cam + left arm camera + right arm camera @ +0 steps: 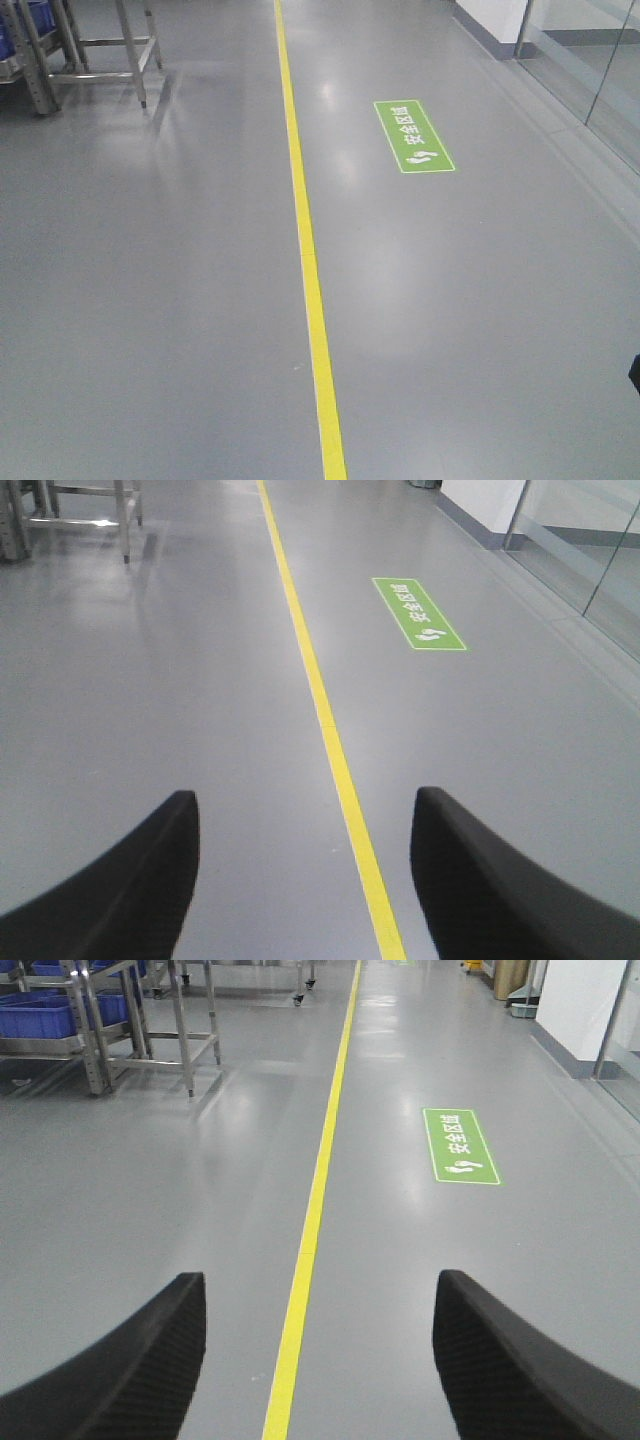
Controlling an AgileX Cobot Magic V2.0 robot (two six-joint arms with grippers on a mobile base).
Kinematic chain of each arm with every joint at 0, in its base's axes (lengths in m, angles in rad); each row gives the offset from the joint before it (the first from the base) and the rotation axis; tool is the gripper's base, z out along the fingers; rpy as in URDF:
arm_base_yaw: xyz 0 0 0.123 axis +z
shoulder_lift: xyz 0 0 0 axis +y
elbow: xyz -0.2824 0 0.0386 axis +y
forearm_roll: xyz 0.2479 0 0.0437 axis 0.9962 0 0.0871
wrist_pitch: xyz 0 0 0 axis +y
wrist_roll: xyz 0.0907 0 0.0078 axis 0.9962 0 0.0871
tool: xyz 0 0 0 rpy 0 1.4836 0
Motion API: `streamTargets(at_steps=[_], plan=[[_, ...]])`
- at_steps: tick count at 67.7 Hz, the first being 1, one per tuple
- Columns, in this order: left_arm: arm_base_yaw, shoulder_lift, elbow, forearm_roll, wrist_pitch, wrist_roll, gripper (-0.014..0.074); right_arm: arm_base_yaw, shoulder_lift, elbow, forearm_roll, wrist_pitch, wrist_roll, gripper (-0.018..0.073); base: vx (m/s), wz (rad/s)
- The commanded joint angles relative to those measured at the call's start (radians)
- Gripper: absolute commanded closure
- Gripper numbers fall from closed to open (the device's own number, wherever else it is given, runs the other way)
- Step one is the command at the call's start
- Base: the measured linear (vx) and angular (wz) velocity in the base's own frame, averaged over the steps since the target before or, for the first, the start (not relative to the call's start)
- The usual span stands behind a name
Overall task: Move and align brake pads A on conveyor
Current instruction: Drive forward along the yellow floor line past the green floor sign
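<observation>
Left wrist-mounted view shows the left claw [305, 796] spread wide and empty, with only grey floor [150, 680] and a yellow line [322, 710] ahead of it. The right claw [320, 1278] is likewise wide apart, gripping nothing. No brake pads A or conveyor appear in any view. Such pads are probably stiff, dense and flat, so I would pinch one across its narrow width, near its middle.
</observation>
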Motion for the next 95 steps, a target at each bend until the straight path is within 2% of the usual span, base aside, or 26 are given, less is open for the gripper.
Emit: streamTargets(at_steps=[1,36,95], plan=[[-0.002,0.01,-0.024,-0.002,-0.069,-0.001,0.0146,-0.001,0.012,-0.028,-0.004,-0.069,-0.007,0.0092,0.24,-0.19],[-0.002,0.01,-0.024,-0.002,-0.069,-0.001,0.0146,-0.001,0.012,-0.028,-0.004,-0.068,-0.007,0.0092,0.36,-0.03],[-0.002,0.01,-0.024,-0.002,-0.069,-0.001,0.0146,-0.001,0.012,-0.028,-0.004,-0.069,-0.007,0.0092,0.55,0.09]])
